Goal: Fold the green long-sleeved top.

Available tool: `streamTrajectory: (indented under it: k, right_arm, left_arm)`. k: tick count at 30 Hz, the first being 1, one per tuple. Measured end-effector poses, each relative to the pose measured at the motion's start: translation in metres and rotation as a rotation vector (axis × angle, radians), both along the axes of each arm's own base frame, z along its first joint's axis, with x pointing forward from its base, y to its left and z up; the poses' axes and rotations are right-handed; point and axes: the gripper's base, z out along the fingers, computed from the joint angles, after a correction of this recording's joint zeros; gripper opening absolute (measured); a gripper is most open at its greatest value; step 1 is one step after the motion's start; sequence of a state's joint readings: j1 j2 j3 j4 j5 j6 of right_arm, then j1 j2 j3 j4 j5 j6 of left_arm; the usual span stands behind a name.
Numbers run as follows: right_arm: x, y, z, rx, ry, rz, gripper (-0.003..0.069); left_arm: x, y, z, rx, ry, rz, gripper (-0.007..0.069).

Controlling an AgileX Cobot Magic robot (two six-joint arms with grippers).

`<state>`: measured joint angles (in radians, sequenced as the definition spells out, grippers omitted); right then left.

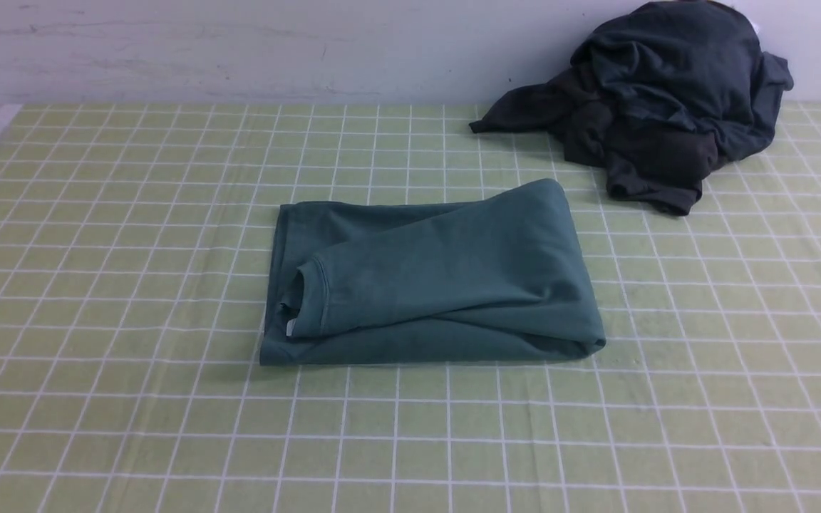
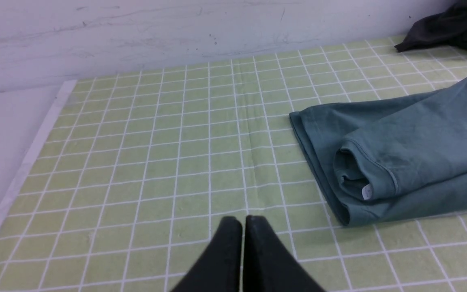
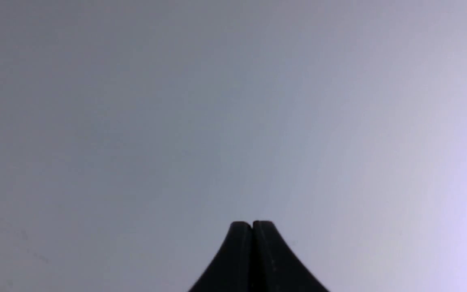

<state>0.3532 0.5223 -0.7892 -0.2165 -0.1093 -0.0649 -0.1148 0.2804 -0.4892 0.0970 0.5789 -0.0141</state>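
The green long-sleeved top [image 1: 439,278] lies folded into a compact rectangle in the middle of the checked table, its neck opening and white label at the left end. The left wrist view shows the same top [image 2: 412,154] off to one side. My left gripper [image 2: 243,221] is shut and empty, hovering over bare cloth well apart from the top. My right gripper [image 3: 252,224] is shut too, with only a plain grey wall behind it. Neither arm appears in the front view.
A heap of dark charcoal and deep-green garments [image 1: 660,107] sits at the back right against the wall, also seen as dark garments [image 2: 456,24]. The yellow-green checked tablecloth [image 1: 132,285] covers the table; its left edge [image 2: 35,150] meets a pale surface.
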Motion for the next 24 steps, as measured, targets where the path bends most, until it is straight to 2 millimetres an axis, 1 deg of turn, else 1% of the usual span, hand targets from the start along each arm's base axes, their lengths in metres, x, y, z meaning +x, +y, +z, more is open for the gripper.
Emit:
streamTrajectory:
  k: [2,4,5,6,7,8,9,10,12,15,16,17,18,20,21,23,24]
  right_arm:
    - [-0.018,-0.004,-0.031,0.001,-0.062,0.017,-0.0011]
    - [-0.023,-0.005,-0.055,0.000,-0.072,0.028,-0.0011]
    - [-0.023,-0.005,-0.058,0.000,-0.070,0.029,-0.0011]
    - [-0.021,-0.004,-0.085,-0.015,-0.024,0.031,-0.0011]
    - [-0.021,-0.004,-0.088,-0.016,-0.018,0.032,-0.0011]
    - [-0.015,-0.002,-0.118,-0.037,0.059,0.034,-0.0011]
    - [-0.013,-0.001,-0.127,-0.039,0.085,0.037,-0.0011]
    - [-0.009,0.000,-0.144,-0.049,0.138,0.041,-0.0011]
    - [-0.005,0.001,-0.167,-0.062,0.208,0.046,-0.0011]
    - [-0.002,0.003,-0.211,-0.100,0.336,0.045,-0.0011]
    - [-0.002,0.003,-0.213,-0.103,0.343,0.045,-0.0011]
    - [-0.002,0.002,-0.231,-0.123,0.402,0.041,-0.0011]
    - [-0.002,0.002,-0.237,-0.132,0.430,0.037,-0.0011]
    - [-0.001,0.001,-0.242,-0.148,0.466,0.027,-0.0011]
    - [-0.001,0.000,-0.247,-0.175,0.525,0.010,-0.0011]
    - [0.000,-0.001,-0.252,-0.196,0.572,-0.004,-0.0011]
    - [0.000,-0.002,-0.258,-0.220,0.635,-0.022,-0.0011]
  left_arm:
    - [0.000,0.000,0.000,0.002,0.000,-0.001,-0.0001]
    - [0.000,0.000,0.000,0.002,0.000,-0.001,-0.0001]
    - [0.000,0.000,0.000,0.002,0.000,-0.001,-0.0001]
    - [0.000,0.000,0.000,0.002,0.000,-0.001,-0.0001]
    - [0.000,0.000,0.000,0.002,0.000,-0.001,-0.0001]
    - [0.000,0.000,0.000,0.002,0.000,-0.001,-0.0001]
    - [0.000,0.000,0.000,0.002,0.000,-0.001,-0.0001]
    - [0.000,0.000,0.000,0.002,0.000,-0.001,-0.0001]
    - [0.000,0.000,0.000,0.002,0.000,-0.001,-0.0001]
    - [0.000,0.000,0.000,0.002,0.000,-0.001,-0.0001]
    - [0.000,0.000,0.000,0.002,0.000,-0.001,-0.0001]
    - [0.000,0.000,0.000,0.002,0.000,-0.001,-0.0001]
    - [0.000,0.000,0.000,0.002,0.000,-0.001,-0.0001]
    - [0.000,0.000,0.000,0.002,0.000,-0.001,-0.0001]
    - [0.000,0.000,0.000,0.002,0.000,-0.001,-0.0001]
    - [0.000,0.000,0.000,0.002,0.000,-0.001,-0.0001]
    - [0.000,0.000,0.000,0.002,0.000,-0.001,-0.0001]
